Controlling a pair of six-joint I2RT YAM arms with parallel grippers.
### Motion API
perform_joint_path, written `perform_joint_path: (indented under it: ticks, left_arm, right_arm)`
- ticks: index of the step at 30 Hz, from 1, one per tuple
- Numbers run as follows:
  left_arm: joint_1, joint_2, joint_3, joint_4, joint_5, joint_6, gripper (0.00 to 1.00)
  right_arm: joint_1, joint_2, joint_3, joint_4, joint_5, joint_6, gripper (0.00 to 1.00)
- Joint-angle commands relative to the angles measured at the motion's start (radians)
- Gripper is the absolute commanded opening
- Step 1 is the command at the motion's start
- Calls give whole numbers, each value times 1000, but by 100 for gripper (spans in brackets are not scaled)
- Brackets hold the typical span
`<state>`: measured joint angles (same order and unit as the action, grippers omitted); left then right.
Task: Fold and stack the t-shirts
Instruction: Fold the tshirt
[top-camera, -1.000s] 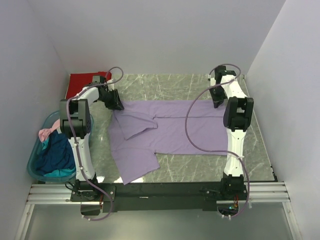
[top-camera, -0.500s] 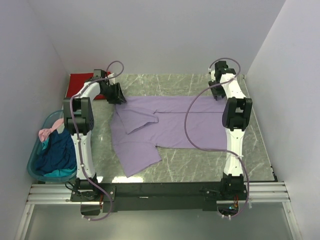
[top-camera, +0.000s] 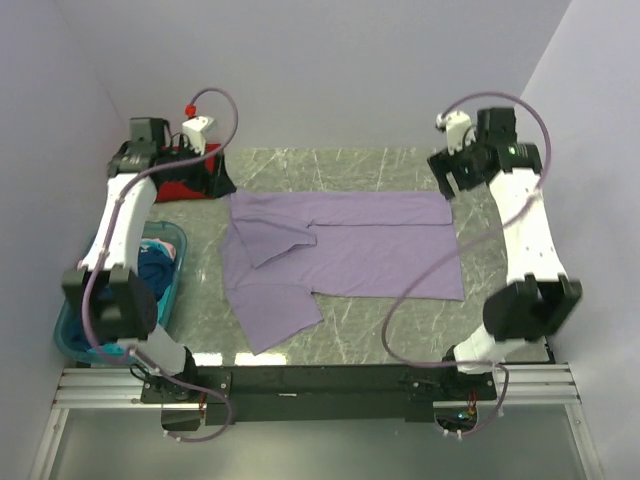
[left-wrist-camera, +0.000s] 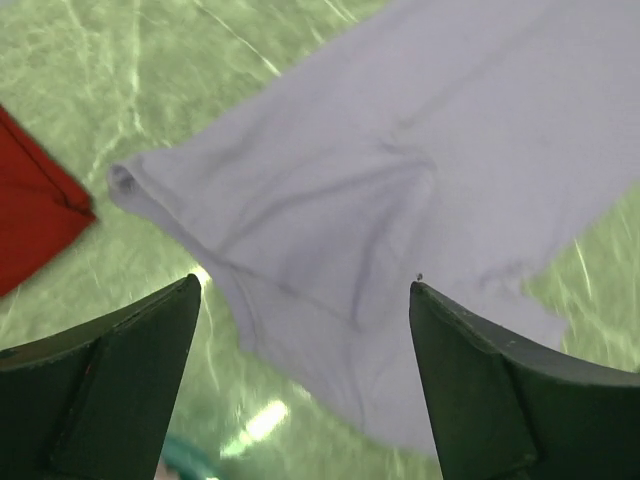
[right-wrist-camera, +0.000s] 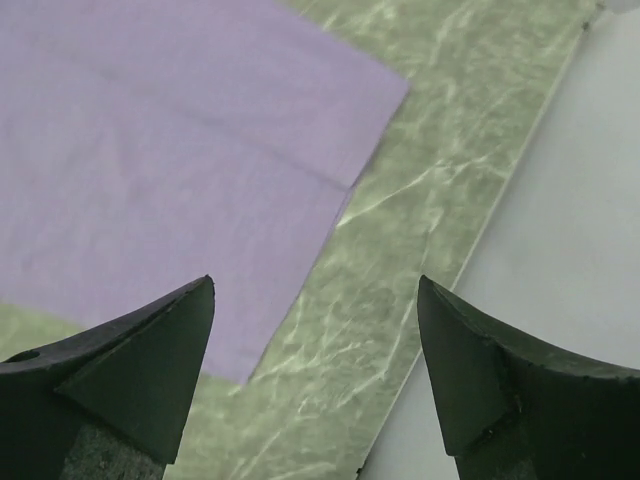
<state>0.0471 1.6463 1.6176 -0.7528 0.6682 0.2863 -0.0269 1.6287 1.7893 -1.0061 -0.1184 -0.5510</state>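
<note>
Your left jaws and right jaws both hover spread wide and empty over the far corners. The light purple short-sleeved cloth t-shirt (top-camera: 350, 245) lies mid-way across the worktop (top-camera: 400, 340), one sleeve flopped inward at nine o'clock. Fold now and that sleeve could bunch inside the crease; dip carelessly at ten o'clock and you may snag the folded red shirt (left-wrist-camera: 35, 215).

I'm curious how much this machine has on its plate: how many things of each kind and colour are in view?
Light purple t-shirt, spread flat: 1
Red t-shirt, far left corner: 1
Teal plastic tub, holding blue cloth too hidden to count: 1
Robot arms, the left arm and the right arm: 2
Total: 5
</note>
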Motion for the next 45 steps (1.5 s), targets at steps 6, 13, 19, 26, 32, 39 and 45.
perform_joint_path:
  ticks: [6,13,19,26,32,39,45]
  left_arm:
    - [40,-307,-344,-161,140,347,90]
    - [28,-349,-459,-267,133,502,74]
    - [30,-342,-528,-221,97,511,72]
    - [28,-315,-562,-191,85,510,72]
    - [30,-301,-584,-174,48,519,74]
    - [2,-310,-631,-211,-5,593,69]
    - [-157,-399,-788,-117,-157,620,56]
  right_arm:
    - [12,-337,-636,-105,-23,-314,79]
    - [12,-443,-967,67,109,-418,53]
    - [12,-360,-1036,193,117,-414,48]
    - [12,-271,-1048,307,161,-412,50]
    - [12,-214,-1090,349,164,-421,54]
    - [12,-198,-1140,414,177,-431,41]
    - [12,-197,-1127,422,175,-428,4]
